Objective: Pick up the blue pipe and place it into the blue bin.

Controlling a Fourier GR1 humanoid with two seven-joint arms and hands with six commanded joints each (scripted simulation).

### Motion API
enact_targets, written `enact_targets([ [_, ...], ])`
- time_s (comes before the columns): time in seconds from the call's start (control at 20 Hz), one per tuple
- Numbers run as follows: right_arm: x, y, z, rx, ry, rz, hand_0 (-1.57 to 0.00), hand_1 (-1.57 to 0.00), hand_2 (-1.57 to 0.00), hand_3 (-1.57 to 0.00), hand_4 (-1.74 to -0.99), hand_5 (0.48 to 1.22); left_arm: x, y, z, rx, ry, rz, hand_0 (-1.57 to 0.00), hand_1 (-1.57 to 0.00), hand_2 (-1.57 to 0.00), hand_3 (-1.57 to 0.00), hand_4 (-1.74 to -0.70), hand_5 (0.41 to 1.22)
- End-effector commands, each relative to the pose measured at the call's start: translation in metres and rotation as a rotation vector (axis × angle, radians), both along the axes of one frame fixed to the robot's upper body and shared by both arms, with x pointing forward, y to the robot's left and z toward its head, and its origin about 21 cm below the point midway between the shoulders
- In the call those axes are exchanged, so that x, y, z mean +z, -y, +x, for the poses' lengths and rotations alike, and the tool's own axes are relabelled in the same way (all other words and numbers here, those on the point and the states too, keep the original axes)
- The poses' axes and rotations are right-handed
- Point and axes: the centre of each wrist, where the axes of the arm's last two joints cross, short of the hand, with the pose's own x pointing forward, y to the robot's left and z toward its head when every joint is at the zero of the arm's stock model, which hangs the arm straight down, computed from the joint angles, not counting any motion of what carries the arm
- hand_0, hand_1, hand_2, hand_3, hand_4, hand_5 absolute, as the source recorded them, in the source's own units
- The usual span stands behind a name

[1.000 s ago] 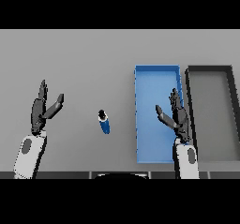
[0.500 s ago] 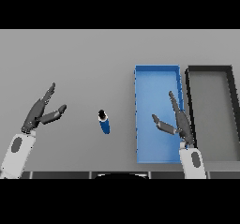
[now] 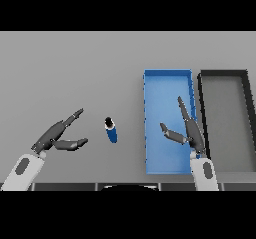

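Observation:
The blue pipe (image 3: 111, 130) is a short blue cylinder with a dark end, lying on the grey table left of the blue bin (image 3: 168, 80). My left hand (image 3: 56, 136) is open to the left of the pipe, its fingers pointing toward it with a gap between. My right hand (image 3: 188, 130) is open over the right side of the blue bin, fingers straight, thumb spread to the left. Neither hand holds anything.
A dark grey bin (image 3: 225, 75) stands directly right of the blue bin. The table's near edge runs just below both wrists.
My left hand has swung lower and turned toward the pipe. My right hand has shifted slightly lower and tilted, thumb spreading out. The pipe has not moved.

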Motion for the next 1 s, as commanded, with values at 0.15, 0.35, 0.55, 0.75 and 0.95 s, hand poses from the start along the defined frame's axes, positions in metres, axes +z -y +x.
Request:
enact_targets([
  [0.15, 0.006, 0.004, 0.001, -0.011, 0.002, -0.005, 0.0, 0.0, 0.0, 0.0, -1.219, 0.572, -0.011, 0.027, -0.008, -0.097, -0.058, 0.044, 0.0, 0.0, 0.0, 0.0, -1.08, 0.472],
  [0.35, 0.002, 0.004, -0.001, -0.008, -0.015, -0.006, 0.0, 0.0, 0.0, 0.0, -1.21, 0.57, -0.021, 0.05, -0.006, -0.149, -0.048, 0.027, 0.0, 0.0, 0.0, 0.0, -1.12, 0.47],
  [0.55, 0.004, 0.001, -0.002, -0.015, -0.019, 0.014, 0.0, 0.0, 0.0, 0.0, -1.209, 0.556, -0.035, 0.075, 0.0, -0.156, -0.024, -0.025, 0.0, 0.0, 0.0, 0.0, -1.15, 0.486],
  [0.75, -0.001, -0.001, -0.004, -0.002, -0.02, 0.02, 0.0, 0.0, 0.0, 0.0, -1.207, 0.551, -0.05, 0.092, 0.011, -0.13, -0.044, -0.062, 0.0, 0.0, 0.0, 0.0, -1.13, 0.491],
  [0.95, 0.0, 0.003, -0.005, -0.012, -0.013, 0.024, 0.0, 0.0, 0.0, 0.0, -1.201, 0.548, -0.067, 0.103, 0.018, -0.116, -0.054, -0.069, 0.0, 0.0, 0.0, 0.0, -1.12, 0.494],
])
